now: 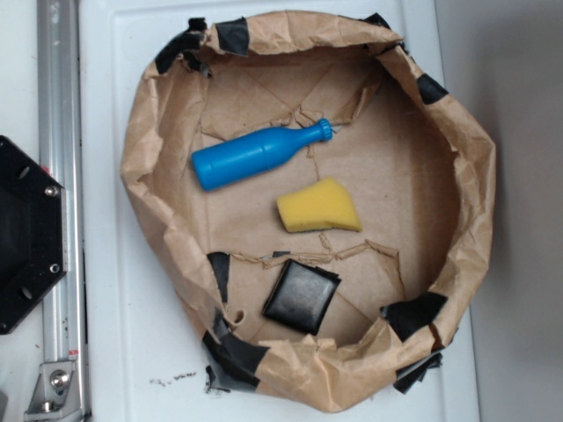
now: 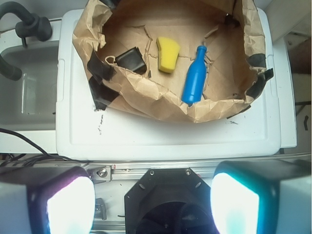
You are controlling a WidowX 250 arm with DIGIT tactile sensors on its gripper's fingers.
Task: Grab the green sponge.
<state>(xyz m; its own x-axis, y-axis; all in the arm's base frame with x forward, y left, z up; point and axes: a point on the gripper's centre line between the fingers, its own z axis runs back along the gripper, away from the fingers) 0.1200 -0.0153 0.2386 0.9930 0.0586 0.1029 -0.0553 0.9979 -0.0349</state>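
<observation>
Your target, the green sponge (image 1: 318, 208), actually reads yellow: a wedge-shaped foam piece lying flat on the floor of the brown paper nest (image 1: 466, 149), roughly mid-floor. Take the sponge as your landmark. The blue bottle (image 1: 257, 156) lies on its side just beside it on one flank, apart and not touching; the black square pad (image 1: 302, 296) sits near it on the opposite flank, close to the nest's wall.

In the wrist view the gripper (image 2: 153, 204) hangs back over the robot's own base, outside the nest, with the white tabletop (image 2: 161, 136) and the nest's near paper wall between it and the sponge (image 2: 167, 54). The jaws stand wide apart, nothing held.

What the move turns on: the sponge lies straight ahead of the jaws and only slightly off their centre line, well apart. Its long axis runs roughly along your approach line, thick end farther from you, so the jaws should close across its narrow width. You must clear the paper wall first, then drop between bottle and pad.
</observation>
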